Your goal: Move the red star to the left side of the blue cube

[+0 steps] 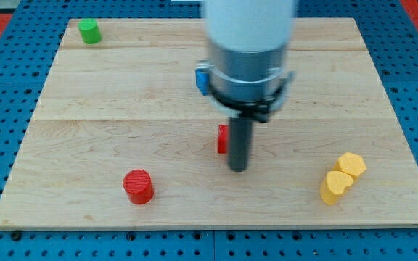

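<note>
My tip [238, 168], a bare rod end effector gripping nothing, is touching the mostly hidden red block [223, 138] at its 4 o'clock. The blue block [202, 79] is sitting at the red block's 11 o'clock, half covered by the arm. A red cylinder [138, 186], a touching pair of yellow blocks [342, 177] and a green block [89, 31] are sitting well apart on the counter [85, 130].

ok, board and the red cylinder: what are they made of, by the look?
Board: looks like light wood, matte; visible grain and plank seams. Red cylinder: probably painted wood or plastic, uniform colour, smooth with a slight sheen; can't tell which.
</note>
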Available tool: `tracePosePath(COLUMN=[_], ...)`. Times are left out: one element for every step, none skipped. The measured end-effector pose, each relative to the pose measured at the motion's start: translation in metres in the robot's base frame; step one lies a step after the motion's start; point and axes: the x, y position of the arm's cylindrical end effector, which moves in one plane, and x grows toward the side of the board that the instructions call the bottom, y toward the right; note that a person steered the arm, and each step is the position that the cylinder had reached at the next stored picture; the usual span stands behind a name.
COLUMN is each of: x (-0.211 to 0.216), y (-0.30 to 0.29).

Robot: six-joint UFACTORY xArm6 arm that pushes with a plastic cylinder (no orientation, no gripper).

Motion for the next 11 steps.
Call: tracePosePath(x=[-0.051,-0.041,-0.036,-0.068,-0.099,-0.186,-0.167,-0.148,-0.117,-0.162,-0.171], y=[-0.069,-0.017,0.019,-0.011,-0.068,-0.091,-0.061,-0.073,-0.103,-0.16,-0.129])
